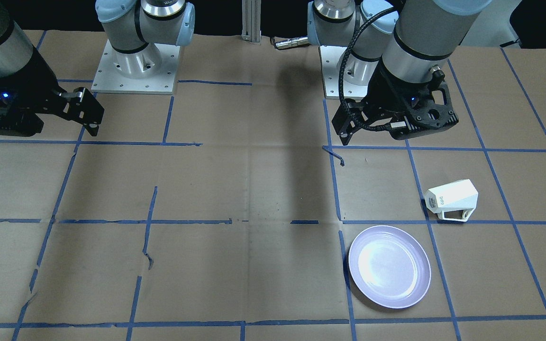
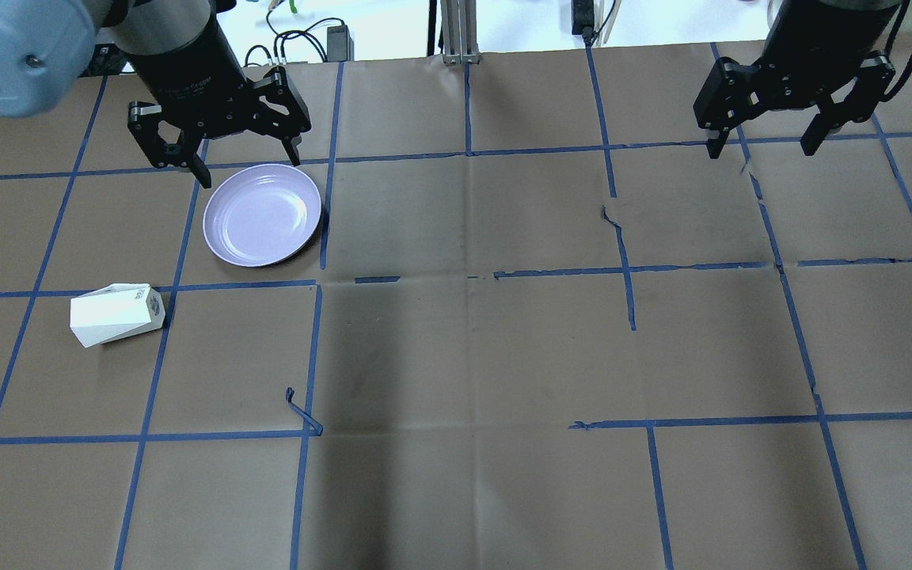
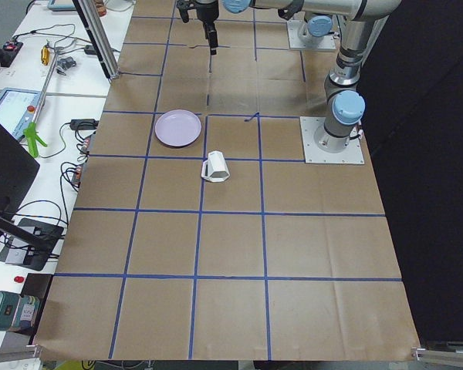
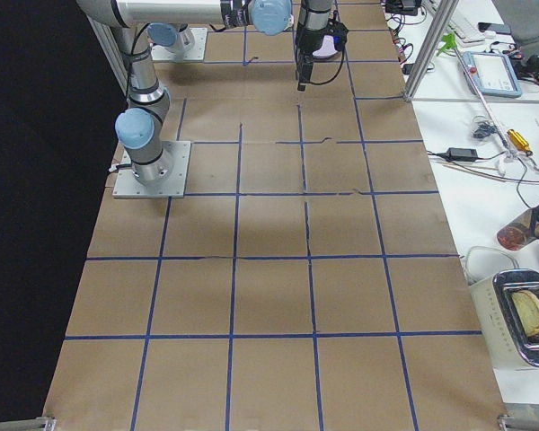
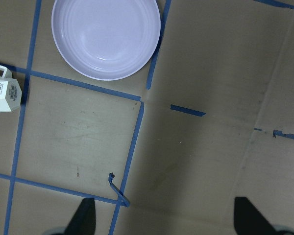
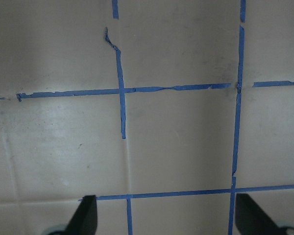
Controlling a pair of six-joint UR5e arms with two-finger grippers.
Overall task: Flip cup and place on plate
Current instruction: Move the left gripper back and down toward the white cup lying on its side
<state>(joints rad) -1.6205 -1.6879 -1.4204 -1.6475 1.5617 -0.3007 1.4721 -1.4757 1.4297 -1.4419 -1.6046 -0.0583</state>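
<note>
The white faceted cup (image 2: 115, 314) lies on its side on the brown paper, on my left side; it also shows in the front-facing view (image 1: 450, 199) and at the left edge of the left wrist view (image 5: 1, 90). The lavender plate (image 2: 262, 214) sits empty a little further from me and to the cup's right, apart from it (image 1: 389, 266) (image 5: 106, 36). My left gripper (image 2: 250, 168) hangs open and empty, high above the paper, nearer me than the plate. My right gripper (image 2: 759, 149) is open and empty, far off on the right side.
Brown paper with a blue tape grid covers the table. A loose curl of tape (image 2: 303, 416) sticks up nearer me than the plate. The arm bases (image 1: 135, 66) stand at my edge. A bench with tools and cables (image 3: 38, 116) runs along the table's far side.
</note>
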